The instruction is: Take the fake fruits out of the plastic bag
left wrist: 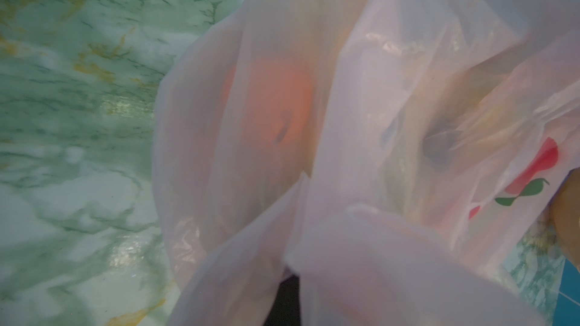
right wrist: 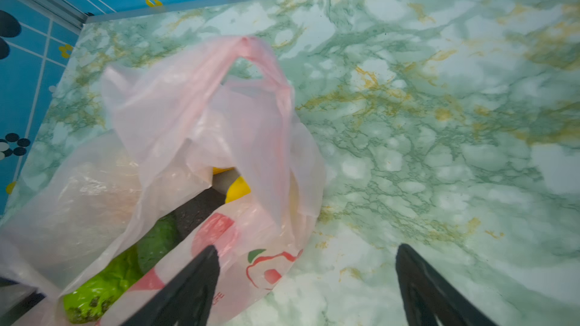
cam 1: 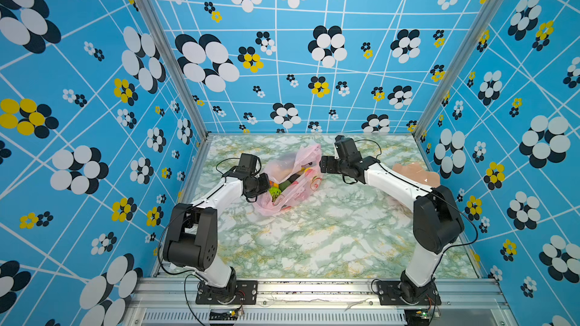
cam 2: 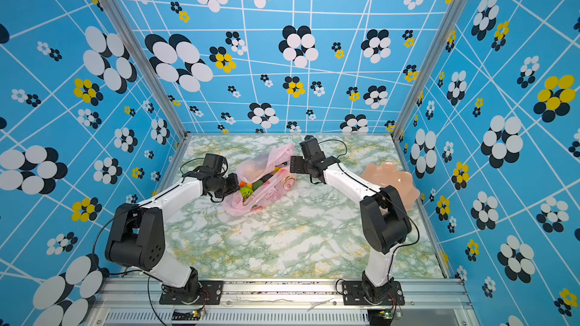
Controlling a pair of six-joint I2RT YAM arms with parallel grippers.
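Bag (cam 1: pixel 292 180) sits mid-tabletop (cam 1: pixel 314 239), fruits (cam 1: pixel 276 191) inside. Left pincer (cam 1: pixel 265 185) is shut, apparently pinching the bag edge. Right pincer (right wrist: pixel 306 283) is wide open and empty. Film is thin, floppy, slippery. Fruits look light, rigid, smooth: take green fruit (right wrist: pixel 100 290) across its narrow width.

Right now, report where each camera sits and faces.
A top view: high in front, looking down at the table; both arms show.
A top view: beside it, same table, same arms.
Left wrist: against the plastic bag; no arm part clear.
Right wrist: over the table, facing the plastic bag; open right pincer shows.
All share the plastic bag.
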